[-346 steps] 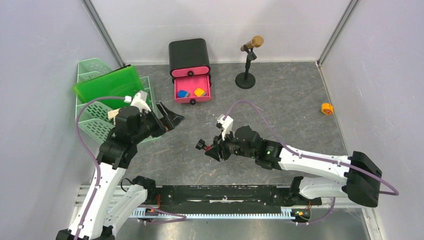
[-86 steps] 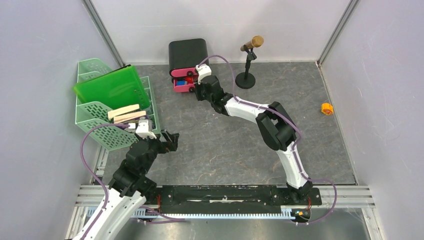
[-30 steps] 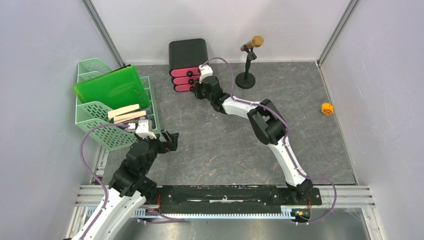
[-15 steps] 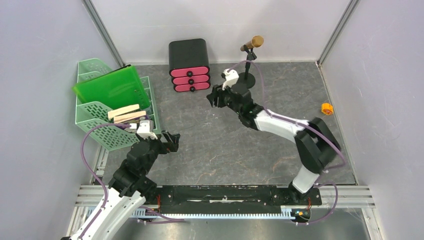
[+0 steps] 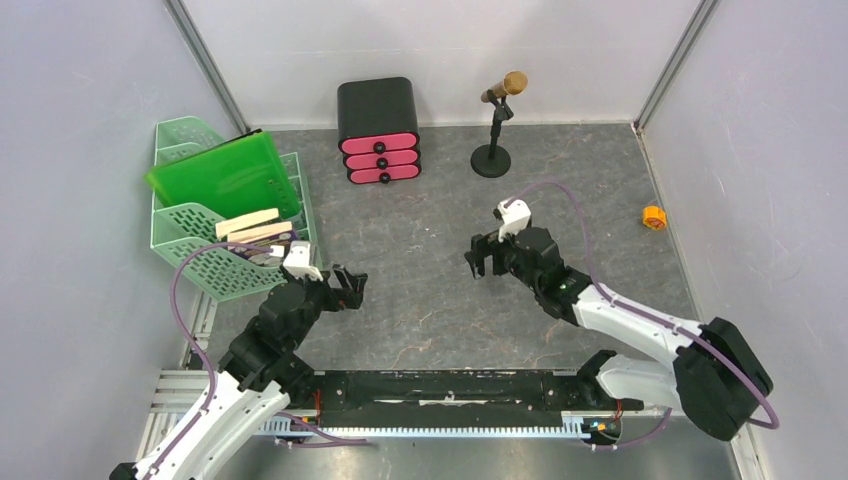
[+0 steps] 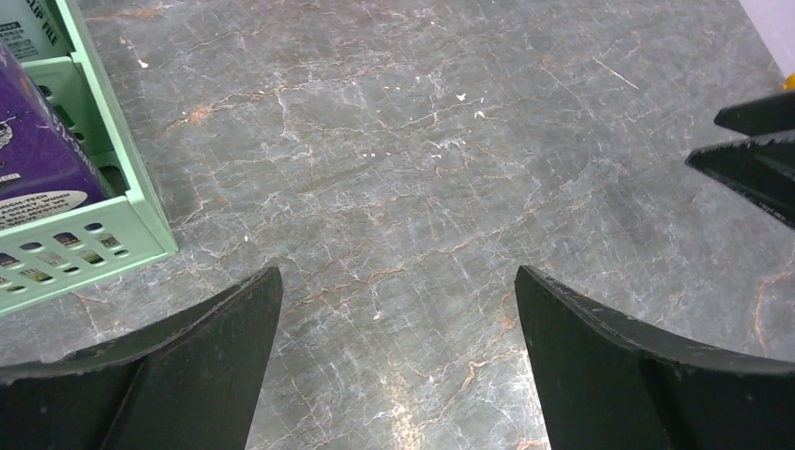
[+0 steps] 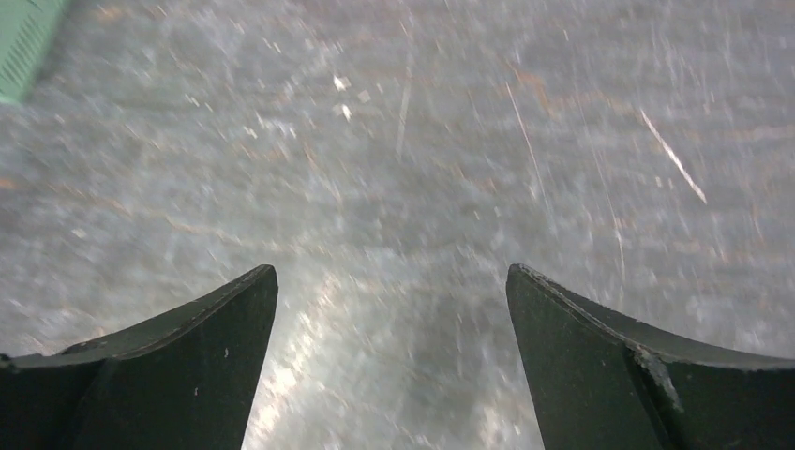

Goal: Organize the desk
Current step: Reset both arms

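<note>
At the back of the grey bench (image 5: 560, 200) beneath both arms, the drawer box (image 5: 378, 130) now has every pink drawer shut. The right gripper (image 5: 482, 258) has backed off to mid-bench, jaws apart and empty. The left gripper (image 5: 350, 288) is apart too. A small orange thing (image 5: 654, 217) probably comes next.

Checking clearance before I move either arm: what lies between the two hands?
Only bare desk lies between the left hand and the right hand. This shows in the top and left wrist views.
</note>
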`<action>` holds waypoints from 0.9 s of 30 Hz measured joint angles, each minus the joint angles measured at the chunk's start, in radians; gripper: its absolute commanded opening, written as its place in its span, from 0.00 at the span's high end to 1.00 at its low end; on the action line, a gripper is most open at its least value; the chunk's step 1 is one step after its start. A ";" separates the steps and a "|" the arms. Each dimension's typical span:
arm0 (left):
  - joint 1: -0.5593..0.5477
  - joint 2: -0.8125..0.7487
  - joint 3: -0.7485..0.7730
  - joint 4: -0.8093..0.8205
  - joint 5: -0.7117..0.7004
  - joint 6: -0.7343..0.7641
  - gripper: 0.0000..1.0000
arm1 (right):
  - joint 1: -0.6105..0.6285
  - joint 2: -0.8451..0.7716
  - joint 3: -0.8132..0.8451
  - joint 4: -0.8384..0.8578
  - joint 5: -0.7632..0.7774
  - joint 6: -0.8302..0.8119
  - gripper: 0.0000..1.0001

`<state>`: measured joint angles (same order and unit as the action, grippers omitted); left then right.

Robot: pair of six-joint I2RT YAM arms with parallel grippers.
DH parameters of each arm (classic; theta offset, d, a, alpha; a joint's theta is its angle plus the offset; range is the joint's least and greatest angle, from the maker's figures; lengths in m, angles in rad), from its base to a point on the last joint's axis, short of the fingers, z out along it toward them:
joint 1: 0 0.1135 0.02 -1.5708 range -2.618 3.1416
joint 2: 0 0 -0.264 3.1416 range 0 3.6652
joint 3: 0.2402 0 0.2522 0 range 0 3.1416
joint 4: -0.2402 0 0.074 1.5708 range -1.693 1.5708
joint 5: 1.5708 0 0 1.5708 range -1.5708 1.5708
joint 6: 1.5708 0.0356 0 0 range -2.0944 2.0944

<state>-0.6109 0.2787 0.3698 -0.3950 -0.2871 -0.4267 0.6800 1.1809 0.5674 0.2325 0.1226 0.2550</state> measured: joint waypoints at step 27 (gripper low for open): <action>-0.019 0.257 0.097 0.019 0.018 0.212 0.00 | -0.490 -0.139 -0.143 -0.138 -0.217 0.000 0.02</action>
<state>-0.6304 0.5358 0.4667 -0.3756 -0.2687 -0.2150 0.1902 1.0420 0.4244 0.0944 -0.0944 0.2546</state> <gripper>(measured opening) 0.994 0.979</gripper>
